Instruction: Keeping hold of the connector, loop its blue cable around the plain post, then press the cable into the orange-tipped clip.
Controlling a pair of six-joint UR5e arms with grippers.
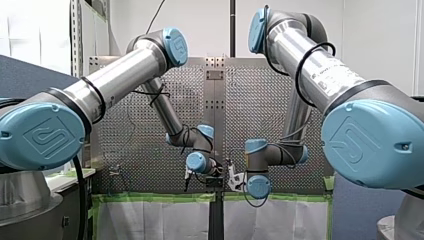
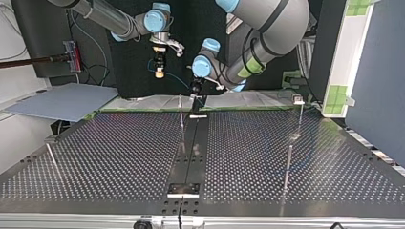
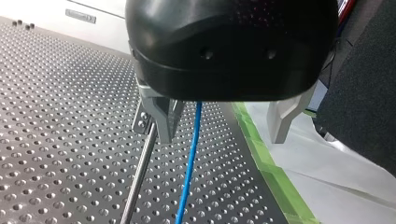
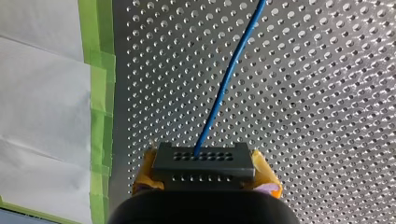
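Toward top view's twelve o'clock, right gripper (image 4: 205,173) is pinching the blocky black connector (image 4: 205,158), left gripper (image 3: 222,135) gaping around blue cable (image 3: 191,149).

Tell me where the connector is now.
In the right wrist view the dark grey rectangular connector sits between the yellow pads of my right arm's tool, over the perforated metal table, its blue cable running ahead.

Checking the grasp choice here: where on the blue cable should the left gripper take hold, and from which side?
Probably the straight stretch of blue cable running between my left gripper's open fingers, beside the post: thin and straight, it suits closing across it from above. My right gripper holds the connector.
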